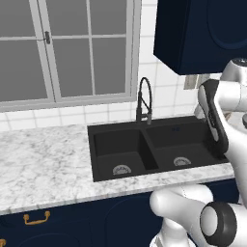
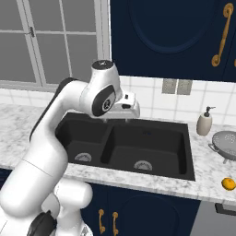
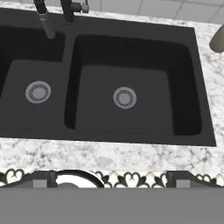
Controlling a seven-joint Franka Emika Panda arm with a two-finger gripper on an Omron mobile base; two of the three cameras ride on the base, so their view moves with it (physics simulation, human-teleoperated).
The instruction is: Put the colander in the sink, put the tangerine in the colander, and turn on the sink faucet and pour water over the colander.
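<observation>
The black double-basin sink [image 1: 159, 144] [image 2: 138, 143] [image 3: 131, 74] is set in the marble counter, with nothing in either basin. The black gooseneck faucet [image 1: 144, 99] stands behind the divider; its base [image 3: 68, 8] shows at the top of the hand view. The silver colander [image 2: 226, 144] sits on the counter right of the sink. The orange tangerine [image 2: 228, 183] lies in front of it near the counter edge. My gripper [image 3: 111, 180] hovers above the sink's front rim, open, with nothing between its fingers. It is far left of the colander and tangerine.
A beige soap dispenser [image 2: 204, 122] [image 3: 217, 39] stands behind the sink's right corner, close to the colander. A window [image 1: 67, 48] is behind the counter on the left, and dark blue wall cabinets [image 2: 170, 32] hang above on the right. Marble counter [image 1: 43, 159] stretches left of the sink.
</observation>
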